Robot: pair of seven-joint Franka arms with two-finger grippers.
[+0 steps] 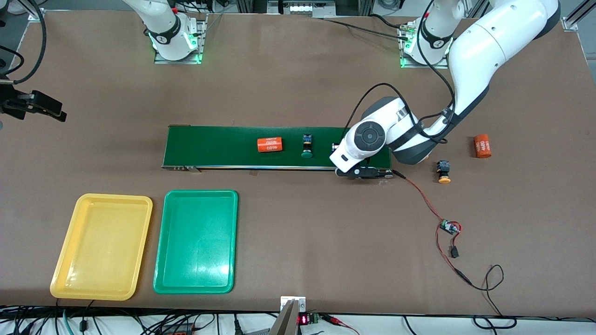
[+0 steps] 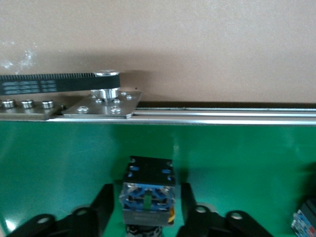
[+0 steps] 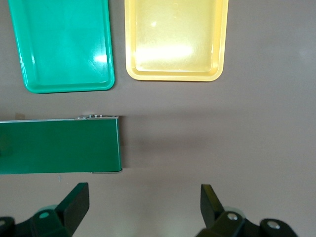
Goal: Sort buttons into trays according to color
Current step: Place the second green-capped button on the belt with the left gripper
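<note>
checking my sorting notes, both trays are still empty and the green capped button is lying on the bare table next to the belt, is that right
Not quite. The green-capped button lies on the dark green belt, beside an orange cylinder, not on the bare table; the front view shows it. The button on the bare table is a yellow-orange-capped one. The yellow tray and green tray are indeed empty.

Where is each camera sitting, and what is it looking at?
Front view: high across the table, facing both arms' bases; shows the conveyor belt, both trays, and the left arm bent over the belt.
Left wrist view: on the left arm, looking down at a button on the belt between the left gripper jaws.
Right wrist view: on the right arm, looking down past the open right gripper.
Shared by front and right wrist: yellow tray, green tray, belt.
</note>
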